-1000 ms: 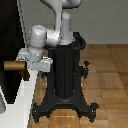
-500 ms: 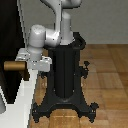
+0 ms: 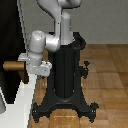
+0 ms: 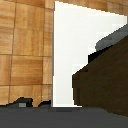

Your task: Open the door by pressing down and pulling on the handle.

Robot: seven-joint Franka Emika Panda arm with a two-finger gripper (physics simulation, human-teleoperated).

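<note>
Inspecting the exterior view, we find the arm (image 3: 52, 40) bent across toward that view's left, its wrist brought up against the door (image 3: 9, 40), a dark panel at the left margin standing on a white tabletop (image 3: 26, 95). The handle (image 3: 13, 65), a short tan bar, sticks out of the dark panel and runs level toward the wrist. The pincer (image 3: 23, 70) sits at the handle's free end, touching it or just beside it; a brown part of the handle shows below the bar. We cannot tell from either view whether the pincer is apart, together, or clamped on the bar, since the wrist body hides the fingertips.

The wrist view gives a large brown mass, which we take to be the door panel (image 4: 102, 82) seen very near, with the white tabletop (image 4: 70, 50) behind it and wooden floor (image 4: 22, 55) beyond. The near edge of that picture is dark and blurred; we leave it unread.

Our judgement on progress: the reach to the handle looks complete or nearly so. The bar lies roughly horizontal, so we judge it not yet pressed down. The door appears flush with its frame, with no gap visible, so we judge it unopened. Remaining work: confirm contact on the bar, press it down, then pull the panel away from the frame.

The black pedestal (image 3: 65, 85) stands well apart from the door.
</note>
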